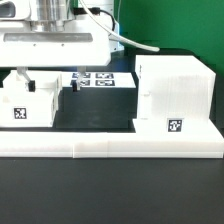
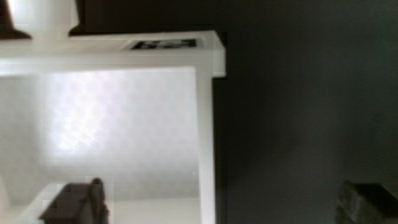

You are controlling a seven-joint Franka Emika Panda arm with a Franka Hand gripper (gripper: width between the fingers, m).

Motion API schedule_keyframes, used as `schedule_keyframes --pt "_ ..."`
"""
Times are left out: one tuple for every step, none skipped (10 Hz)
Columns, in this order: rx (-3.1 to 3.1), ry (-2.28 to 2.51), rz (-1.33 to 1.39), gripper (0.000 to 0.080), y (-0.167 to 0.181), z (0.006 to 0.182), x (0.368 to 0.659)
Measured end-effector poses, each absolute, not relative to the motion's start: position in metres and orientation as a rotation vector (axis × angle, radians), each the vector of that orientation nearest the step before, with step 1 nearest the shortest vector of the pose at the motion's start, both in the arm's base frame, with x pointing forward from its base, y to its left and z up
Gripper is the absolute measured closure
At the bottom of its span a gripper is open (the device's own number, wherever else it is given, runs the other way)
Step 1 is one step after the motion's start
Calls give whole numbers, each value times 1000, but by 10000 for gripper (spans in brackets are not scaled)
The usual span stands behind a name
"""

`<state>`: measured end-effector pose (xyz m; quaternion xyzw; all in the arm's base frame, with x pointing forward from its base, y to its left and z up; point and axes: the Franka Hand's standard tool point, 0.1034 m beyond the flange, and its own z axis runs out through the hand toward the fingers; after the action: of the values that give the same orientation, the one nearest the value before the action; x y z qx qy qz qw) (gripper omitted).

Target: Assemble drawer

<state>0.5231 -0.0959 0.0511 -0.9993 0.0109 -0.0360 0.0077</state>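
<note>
No legible text; square tag [image 1: 175, 126] on housing [image 1: 180, 85].

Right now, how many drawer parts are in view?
2: a tray at the exterior view's left and the tall housing at its right, both behind the low wall. Others may be hidden.

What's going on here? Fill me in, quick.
The Panda arm hangs over a white tray at the exterior view's left, jaws open, one finger above the tray's inside and the other outside its wall. Nothing is gripped. The tall housing stands apart at that view's right, behind the low border wall.
</note>
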Motion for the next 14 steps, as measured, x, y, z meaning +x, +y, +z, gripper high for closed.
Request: schedule_keyframes --pt "-3124 34 -113 150 -96 51 523" --pt "-3125 34 -111 150 -96 50 523" --pt "-3125 35 -111 150 -96 50 523" --pt "-3116 16 -94 150 -99 50 522" --pt "-3114 11 -82 150 -102 45 516" --pt "-3119 -15 -77 150 -104 39 510" --pt "-3122 -64 -67 150 -105 30 503" --pt "-3132 -72 -74 150 -108 22 499" --pt "-3141 -73 -78 150 -108 15 494" --pt "-3144 -79 -76 150 -106 11 491" --pt "-3145 -80 -71 150 -106 9 490" --pt "-3145 -80 -67 150 -106 7 489" --pt "-3145 -81 -65 150 -106 6 489" --pt "-3146 -84 -65 150 -105 6 489"
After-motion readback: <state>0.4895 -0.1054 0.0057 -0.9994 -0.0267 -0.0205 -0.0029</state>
